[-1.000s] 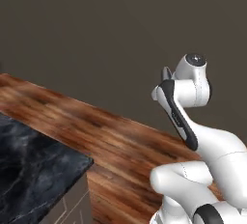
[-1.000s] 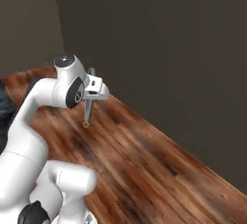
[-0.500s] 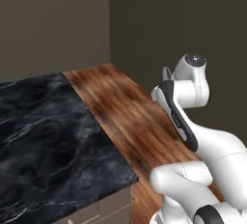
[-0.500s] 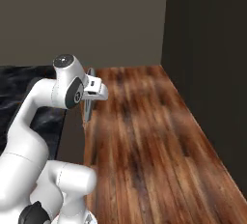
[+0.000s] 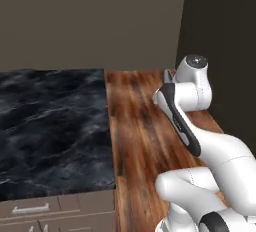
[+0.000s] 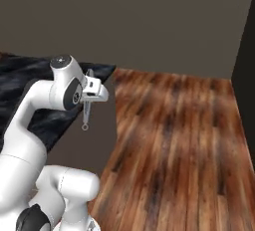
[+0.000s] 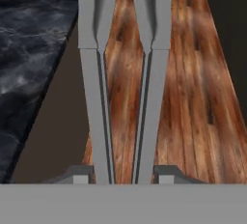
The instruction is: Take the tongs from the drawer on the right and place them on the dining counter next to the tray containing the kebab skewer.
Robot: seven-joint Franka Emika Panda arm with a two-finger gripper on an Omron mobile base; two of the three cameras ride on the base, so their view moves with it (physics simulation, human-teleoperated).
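Hand view gives you the clearest look at the grip: the gripper (image 7: 123,177) is partly closed with its two fingertips (image 7: 79,174) pressed against the outer sides of the tongs (image 7: 123,73), whose two long grey arms run straight away from the camera, side by side with a narrow gap between them. Beyond the tongs you see wooden floor (image 7: 193,88), and to the left the black marble of the dining counter (image 7: 29,39) with its brown-grey side panel below the edge. From the right base view, you can see the gripper (image 6: 89,95) at the end of the white arm, carrying the tongs (image 6: 86,113) so they point forward, roughly level, just off the counter's (image 6: 30,70) near corner and above its side face. From the left base view, the dining counter (image 5: 50,126) lies to the left of the arm, and one drawer front with a silver bar handle (image 5: 30,209) sits under its near edge. Plain brown-grey walls (image 5: 90,21) close the far side. You have one pair of tongs, one counter.
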